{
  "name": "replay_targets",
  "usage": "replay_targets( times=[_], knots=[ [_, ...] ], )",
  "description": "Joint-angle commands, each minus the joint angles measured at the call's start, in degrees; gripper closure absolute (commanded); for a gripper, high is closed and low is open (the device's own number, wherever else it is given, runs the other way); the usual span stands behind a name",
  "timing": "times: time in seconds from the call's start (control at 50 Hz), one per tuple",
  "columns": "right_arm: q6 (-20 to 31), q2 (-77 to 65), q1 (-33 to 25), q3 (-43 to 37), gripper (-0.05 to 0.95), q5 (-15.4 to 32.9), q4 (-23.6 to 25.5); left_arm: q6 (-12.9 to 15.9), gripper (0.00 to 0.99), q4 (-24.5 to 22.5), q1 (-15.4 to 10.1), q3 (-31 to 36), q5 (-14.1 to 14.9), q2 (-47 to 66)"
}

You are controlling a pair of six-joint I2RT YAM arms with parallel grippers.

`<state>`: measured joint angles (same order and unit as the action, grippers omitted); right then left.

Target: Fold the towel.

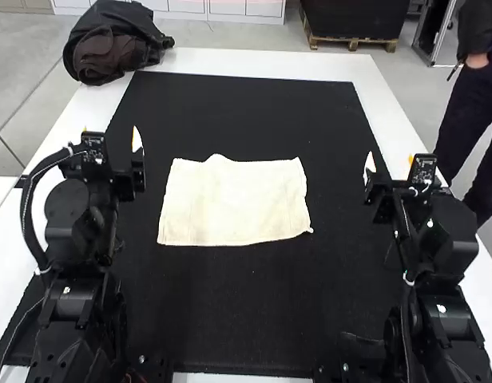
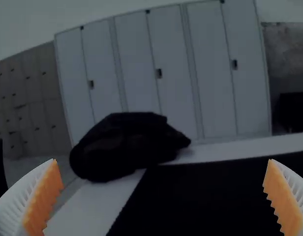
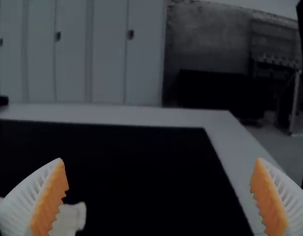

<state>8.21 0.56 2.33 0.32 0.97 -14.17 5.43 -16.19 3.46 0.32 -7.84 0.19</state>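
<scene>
Creamy towel (image 1: pixel 238 203), wobbly box shape, lying flat on black mat (image 1: pixel 230 319), bump near twelve o'clock, left end effector (image 1: pixel 111 136) wide at ten, right end effector (image 1: pixel 390 162) wide near three

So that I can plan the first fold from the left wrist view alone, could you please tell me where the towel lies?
Observer: The towel lies flat on the black mat, between the left arm and the right arm.
Operator: Thank you. Is its far edge straight?
Observer: No, it has a small bump left of the middle in the high view.
Operator: And the right gripper?
Observer: The jaws of the right gripper stand wide apart.
</scene>
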Motion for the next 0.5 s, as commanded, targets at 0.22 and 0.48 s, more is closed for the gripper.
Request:
replay_targets(
  times=[0.22,0.48],
  knots=[
    [0.58,11.22,-1.1,11.55,0.05,-3.61,-4.63,1.69,0.038,-3.24,-0.65,12.34,-0.6,11.68],
    [-3.37,44.62,-1.1,33.43,0.04,-2.29,-3.93,1.34,0.038,-4.91,-0.21,31.06,2.3,42.79]
  ],
)
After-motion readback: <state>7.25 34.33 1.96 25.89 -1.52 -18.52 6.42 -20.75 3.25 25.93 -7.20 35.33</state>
